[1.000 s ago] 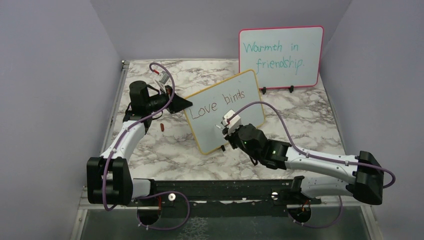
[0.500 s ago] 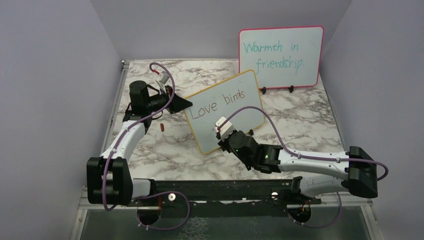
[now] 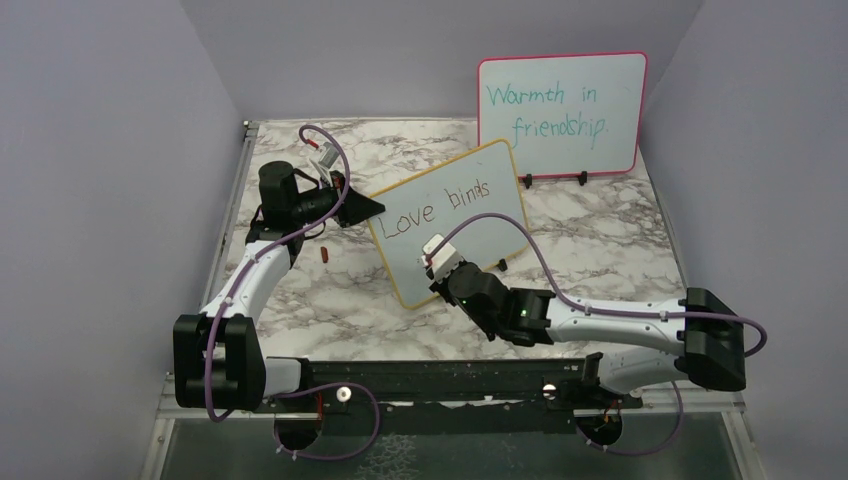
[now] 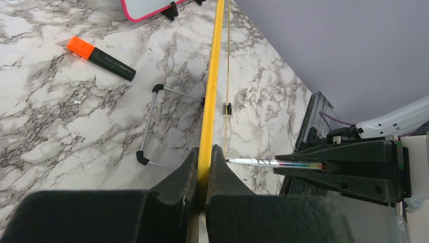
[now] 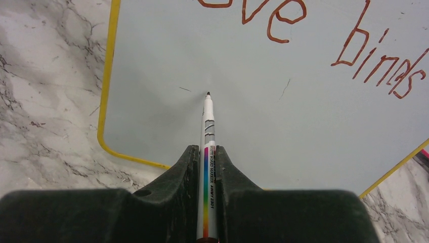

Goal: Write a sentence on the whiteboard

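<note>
Your right end effector (image 3: pixel 438 265), pinched tight on the marker (image 5: pixel 208 119), has slid from under "binds" to the lower left of the whiteboard (image 3: pixel 408 262). Line two of the sentence (image 3: pixel 437 207) looks about to start, as only "Love binds" is written. The board stands tilted mid-desk (image 3: pixel 620 250) with the left end effector (image 4: pixel 204 154) clamped on its edge; both wrist views show the tip at or just off the blank surface, and only the left wrist view shows an orange-capped pen (image 4: pixel 101 57).

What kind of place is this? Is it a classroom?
Probably not; it looks like a robot test booth. A left arm and a right arm are fixed to a marble table, plain purple walls box it in, and a whiteboard stands ready for writing.
</note>
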Available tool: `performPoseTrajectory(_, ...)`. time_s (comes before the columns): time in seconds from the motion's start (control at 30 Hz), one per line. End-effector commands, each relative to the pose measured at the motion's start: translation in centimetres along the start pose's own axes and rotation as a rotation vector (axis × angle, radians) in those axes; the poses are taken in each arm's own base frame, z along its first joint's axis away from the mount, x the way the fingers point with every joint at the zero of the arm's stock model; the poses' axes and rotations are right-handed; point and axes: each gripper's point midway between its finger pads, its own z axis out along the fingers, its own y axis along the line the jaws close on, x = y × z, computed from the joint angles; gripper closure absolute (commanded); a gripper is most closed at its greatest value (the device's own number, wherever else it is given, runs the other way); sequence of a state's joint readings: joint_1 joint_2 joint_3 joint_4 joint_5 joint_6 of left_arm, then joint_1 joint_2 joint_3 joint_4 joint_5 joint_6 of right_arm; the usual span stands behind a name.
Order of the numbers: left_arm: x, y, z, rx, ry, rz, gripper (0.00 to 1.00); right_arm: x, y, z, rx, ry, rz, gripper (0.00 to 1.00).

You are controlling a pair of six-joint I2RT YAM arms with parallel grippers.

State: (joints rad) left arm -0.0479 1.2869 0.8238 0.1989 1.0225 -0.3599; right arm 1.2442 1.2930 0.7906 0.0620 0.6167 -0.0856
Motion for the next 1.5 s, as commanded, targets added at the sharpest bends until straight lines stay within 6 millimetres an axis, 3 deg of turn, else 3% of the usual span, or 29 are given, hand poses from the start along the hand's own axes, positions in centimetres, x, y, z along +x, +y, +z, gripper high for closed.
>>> performPoseTrajectory(0.0,1.0,1.8,-0.2,-0.076,0.024,-0.003,1.00,-1.9,-0.2,0.3,0.032,-0.035,0.026,0.99)
performPoseTrajectory(0.43,1.1,1.8,-0.2,-0.076,0.027,-0.003,1.00,-1.1,0.2,0.8,0.038,-0.001,0.015,0.99)
performPoseTrajectory(1.47,1.0,1.9,-0.2,-0.082,0.029,0.000,1.00,1.4,-0.2,-0.4,0.029,0.083,0.008,0.99)
